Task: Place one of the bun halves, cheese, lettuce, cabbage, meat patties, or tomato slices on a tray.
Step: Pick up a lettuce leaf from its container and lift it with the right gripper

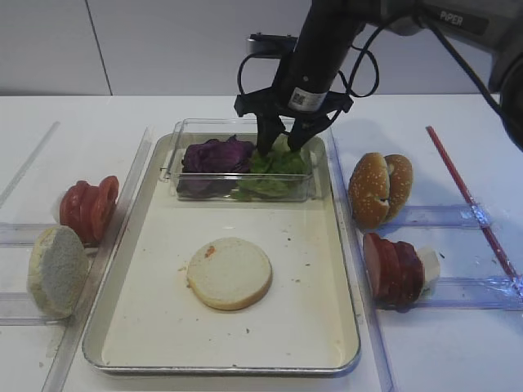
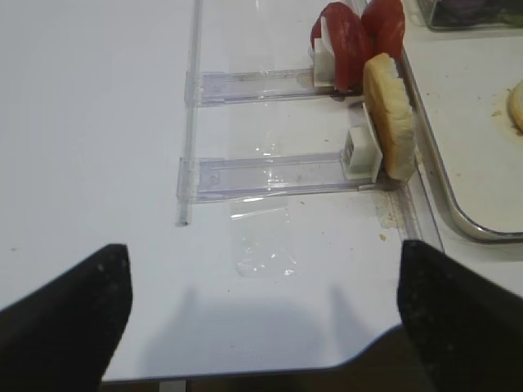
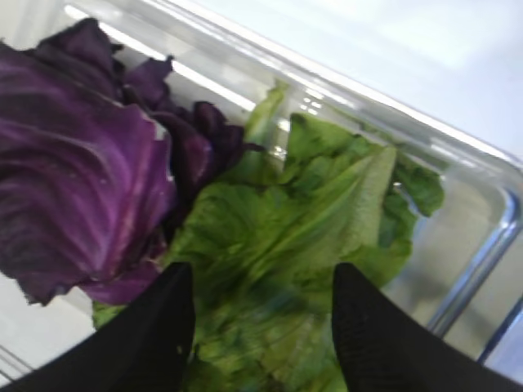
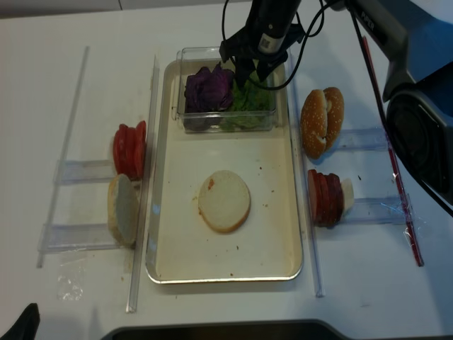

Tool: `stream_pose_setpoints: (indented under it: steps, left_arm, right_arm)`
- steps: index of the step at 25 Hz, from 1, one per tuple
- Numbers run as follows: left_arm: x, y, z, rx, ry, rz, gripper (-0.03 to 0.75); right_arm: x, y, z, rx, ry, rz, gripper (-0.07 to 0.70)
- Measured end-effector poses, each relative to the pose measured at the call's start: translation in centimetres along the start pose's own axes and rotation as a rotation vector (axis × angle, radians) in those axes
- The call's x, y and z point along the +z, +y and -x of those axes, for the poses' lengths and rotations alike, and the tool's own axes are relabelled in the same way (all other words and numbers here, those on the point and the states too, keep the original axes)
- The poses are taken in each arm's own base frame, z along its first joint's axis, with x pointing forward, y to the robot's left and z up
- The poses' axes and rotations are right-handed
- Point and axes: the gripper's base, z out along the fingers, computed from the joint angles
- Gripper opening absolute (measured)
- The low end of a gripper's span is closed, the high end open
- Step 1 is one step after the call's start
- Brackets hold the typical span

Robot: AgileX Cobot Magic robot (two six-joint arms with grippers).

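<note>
Green lettuce [image 1: 274,167] [image 3: 310,237] lies beside purple cabbage [image 1: 215,155] [image 3: 73,171] in a clear box at the far end of the silver tray [image 1: 155,327]. My right gripper [image 1: 280,139] [image 3: 263,269] points down into the box, open, its two fingertips set apart over the lettuce leaves. One pale bun half [image 1: 230,273] lies flat on the tray floor. My left gripper [image 2: 261,249] is open over bare table near the front left edge, holding nothing.
Tomato slices [image 1: 88,208] and an upright pale bun half [image 1: 55,269] stand in clear racks left of the tray. Sesame buns [image 1: 378,188] and meat patties [image 1: 392,269] stand in racks on the right. A thin red rod [image 1: 470,200] lies at far right.
</note>
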Motion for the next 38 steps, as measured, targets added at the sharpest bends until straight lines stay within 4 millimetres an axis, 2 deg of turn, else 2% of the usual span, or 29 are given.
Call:
stream_pose_setpoints:
  steps: [38]
  left_arm:
    - [0.0, 0.0, 0.0, 0.000, 0.000, 0.000, 0.645]
  right_arm:
    - [2.0, -0.7, 0.0, 0.007, 0.027, -0.010, 0.421]
